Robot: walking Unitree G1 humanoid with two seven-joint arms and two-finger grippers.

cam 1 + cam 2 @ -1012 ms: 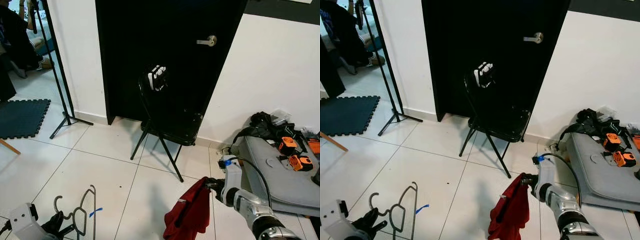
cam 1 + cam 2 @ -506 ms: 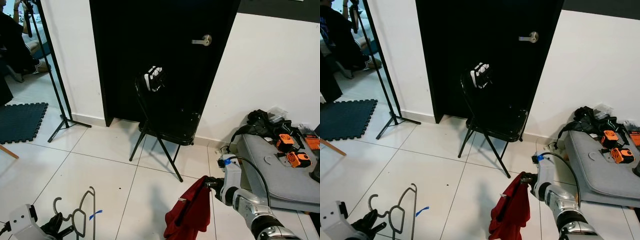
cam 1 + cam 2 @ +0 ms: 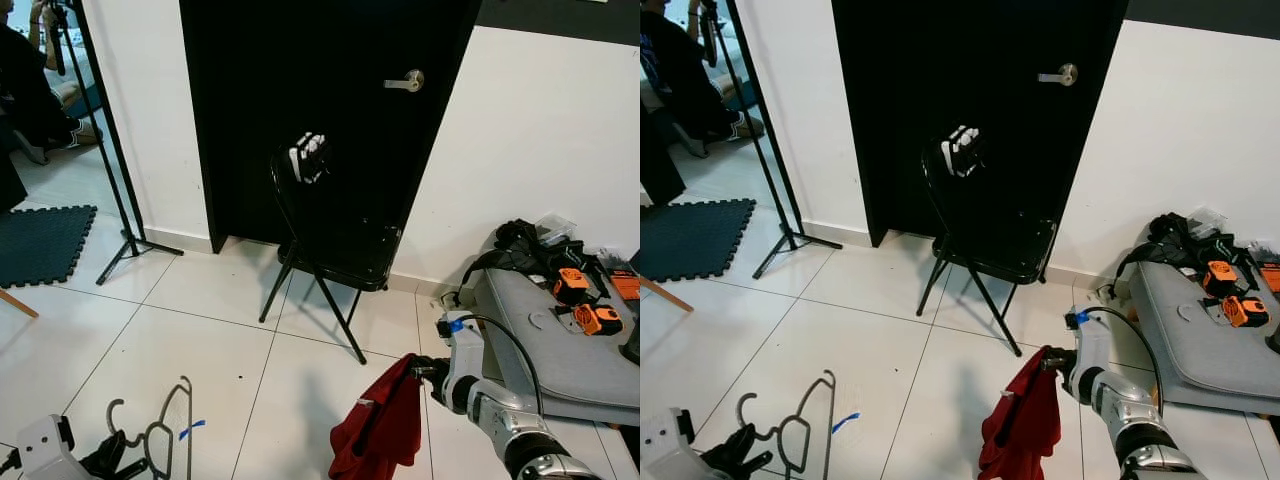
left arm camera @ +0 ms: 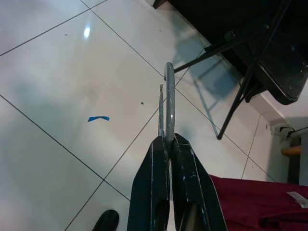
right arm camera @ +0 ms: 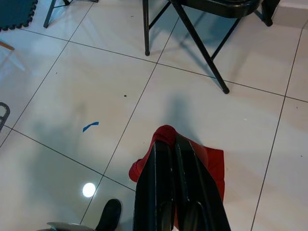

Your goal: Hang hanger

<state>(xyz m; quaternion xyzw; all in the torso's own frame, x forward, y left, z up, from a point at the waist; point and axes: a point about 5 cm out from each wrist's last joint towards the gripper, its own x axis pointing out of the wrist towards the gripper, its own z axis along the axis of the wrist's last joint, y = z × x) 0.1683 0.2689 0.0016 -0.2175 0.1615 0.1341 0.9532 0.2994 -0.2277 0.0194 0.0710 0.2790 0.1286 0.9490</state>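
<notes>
While robot faces black folding chair (image 3: 335, 235), left tool (image 4: 167, 144) clamps grey wire hanger (image 3: 165, 430) low above floor, hook up, clear of tiles; right tool (image 5: 169, 147) pinches red garment (image 3: 385, 425) at top, so cloth hangs free

Cut off and covered

The left gripper (image 3: 118, 452) sits at the bottom edge of the head view, its arm cropped. In the left wrist view the fingers (image 4: 154, 183) hide the hanger (image 4: 167, 101) below their tips — edge-on, its shape can't be read. The red cloth (image 5: 211, 163) is partly behind the right gripper (image 5: 169, 144). A person (image 3: 30, 90) is cropped at the frame's corner.
</notes>
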